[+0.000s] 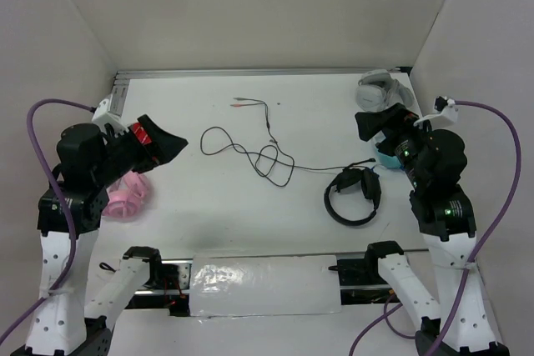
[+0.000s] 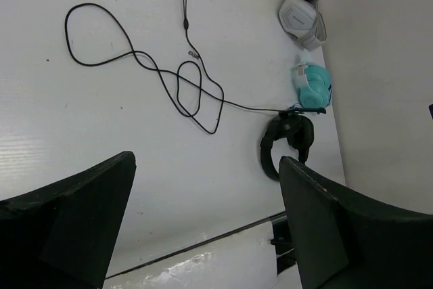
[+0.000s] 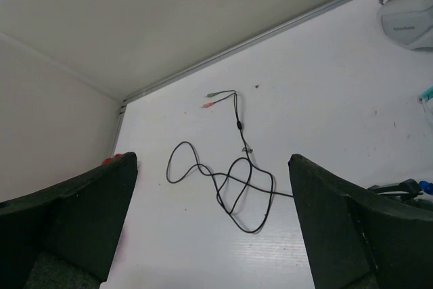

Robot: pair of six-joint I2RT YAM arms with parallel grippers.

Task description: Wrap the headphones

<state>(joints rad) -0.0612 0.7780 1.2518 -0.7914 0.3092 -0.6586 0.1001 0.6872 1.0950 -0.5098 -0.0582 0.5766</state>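
Note:
The black headphones lie flat on the white table at the right, just in front of my right arm. Their thin black cable runs left from them in loose loops across the middle and ends in plugs at the back. In the left wrist view the headphones sit beyond the right finger and the cable sprawls above. The right wrist view shows the cable between the fingers. My left gripper hangs open above the table's left side. My right gripper hangs open above the right side. Neither holds anything.
Grey-white headphones rest in the back right corner. Teal headphones lie just behind the black ones. A pink headset sits under my left arm. A shiny plastic strip covers the near edge. Walls enclose three sides.

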